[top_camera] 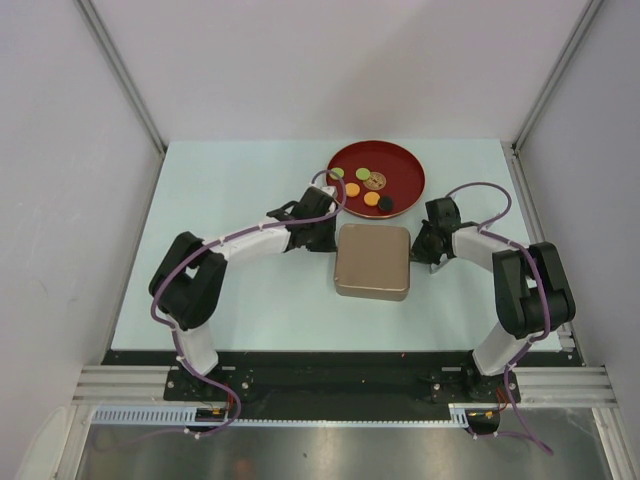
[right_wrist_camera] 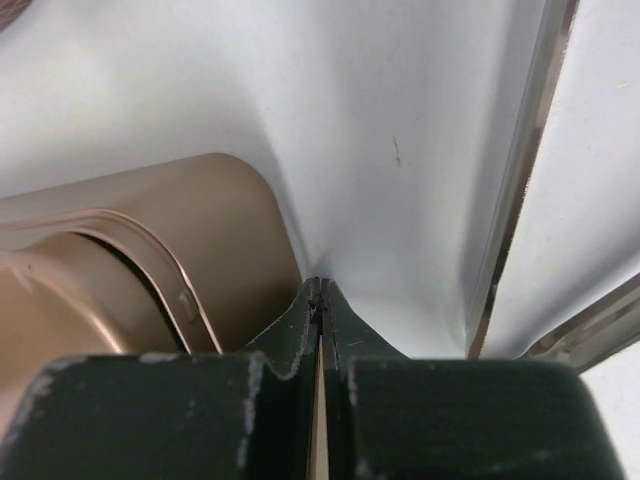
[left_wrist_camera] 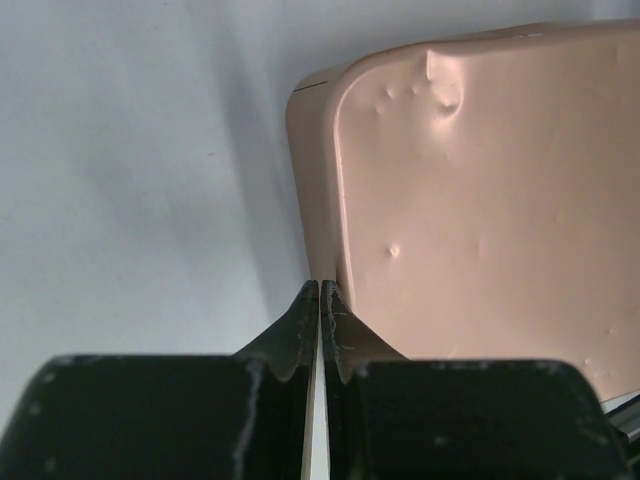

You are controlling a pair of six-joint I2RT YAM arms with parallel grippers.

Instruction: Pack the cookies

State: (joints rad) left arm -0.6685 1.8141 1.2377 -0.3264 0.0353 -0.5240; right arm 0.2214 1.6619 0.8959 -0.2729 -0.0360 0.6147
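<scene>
None of the cookies point(top_camera: 352, 189) is packed; all lie on the red plate point(top_camera: 400, 160), twelve o'clock of the lidded tin point(top_camera: 373, 262). My left jaws and right jaws, pinched together and empty, flank it at nine and three. Opening and loading remain.

Tin point(top_camera: 373, 261): contents unseen under its lid, body cut off at right in the left wrist view and at left in the right wrist view; cookies point(top_camera: 352, 189) too small for detail.
</scene>
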